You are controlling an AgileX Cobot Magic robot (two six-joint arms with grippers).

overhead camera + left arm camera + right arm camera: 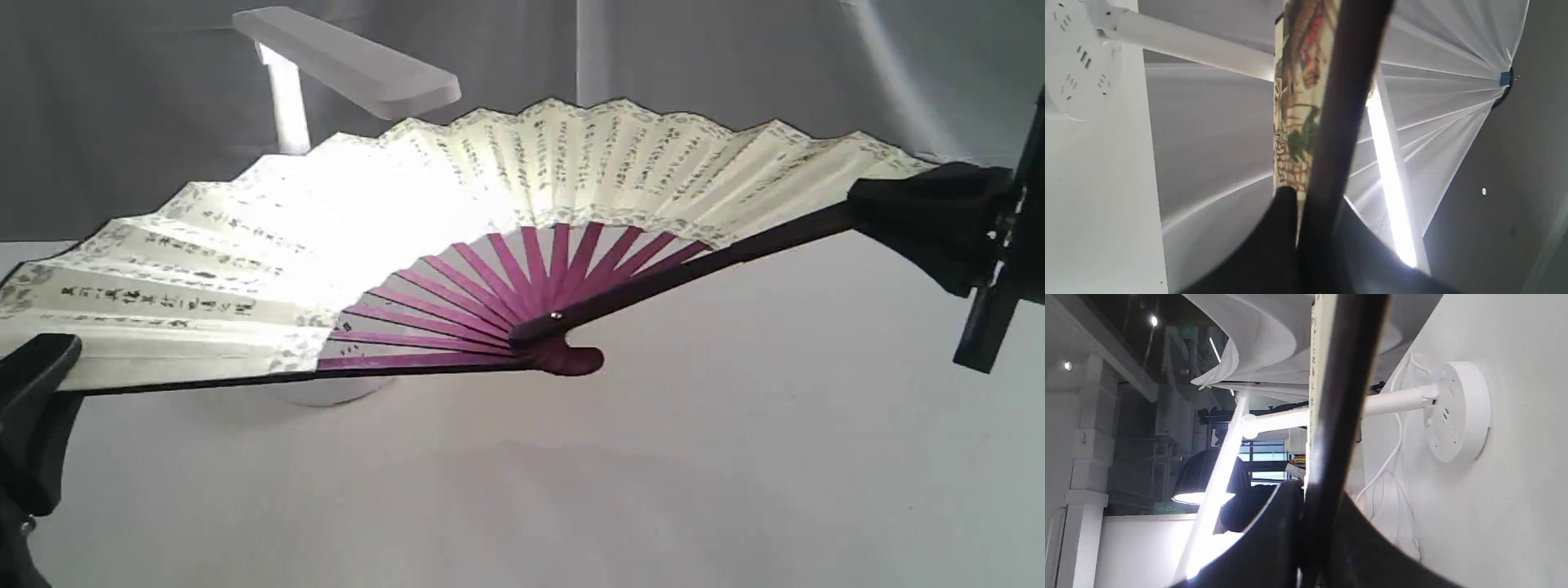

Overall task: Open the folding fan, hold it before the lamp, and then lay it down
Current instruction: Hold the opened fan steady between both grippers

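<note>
The folding fan (457, 220) is spread wide above the white table, its cream pleats lit from behind and its maroon ribs meeting at the pivot. Behind it stands the lamp (351, 61), its flat head over the fan's top edge and its base partly hidden below. My left gripper (37, 367) is shut on the fan's left outer stick (1339, 114). My right gripper (914, 208) is shut on the right outer stick (1343, 408). The lamp's round base (1457, 412) and stem show in both wrist views (1073, 61).
A grey cloth backdrop (735, 57) hangs behind the table. The white tabletop (653, 474) stretches below and in front of the fan. A white cord (1388, 465) trails from the lamp's base.
</note>
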